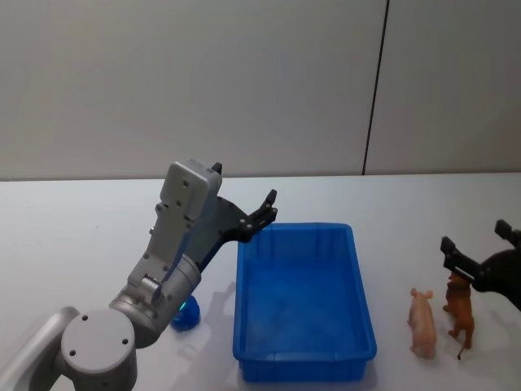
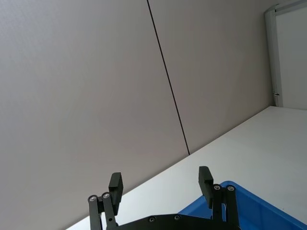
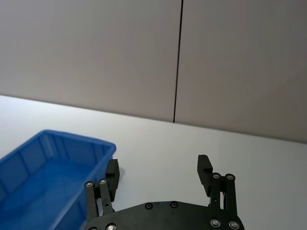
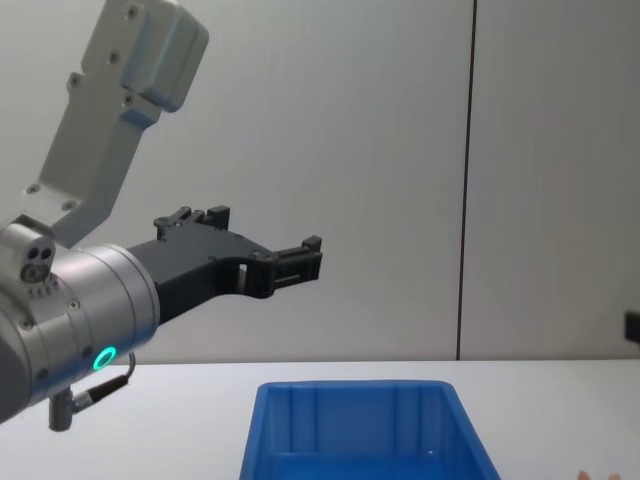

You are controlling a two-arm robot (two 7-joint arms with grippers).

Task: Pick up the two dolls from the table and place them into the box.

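Observation:
The blue box (image 1: 301, 303) stands on the white table (image 1: 89, 236), its rim also in the chest view (image 4: 360, 400). A pale pink doll (image 1: 423, 322) and a reddish-brown doll (image 1: 460, 313) stand side by side to the right of the box. A rounded blue part of my left arm shows left of the box. My left gripper (image 1: 246, 186) is raised and open over the box's far left corner, holding nothing. My right gripper (image 1: 474, 236) hangs open just above the reddish-brown doll.
A grey wall with a dark vertical seam (image 1: 374, 90) stands behind the table. In the left wrist view the open gripper (image 2: 160, 184) points at the wall above the box corner (image 2: 240, 206). In the right wrist view the open gripper (image 3: 158, 171) shows beside the box (image 3: 48, 177).

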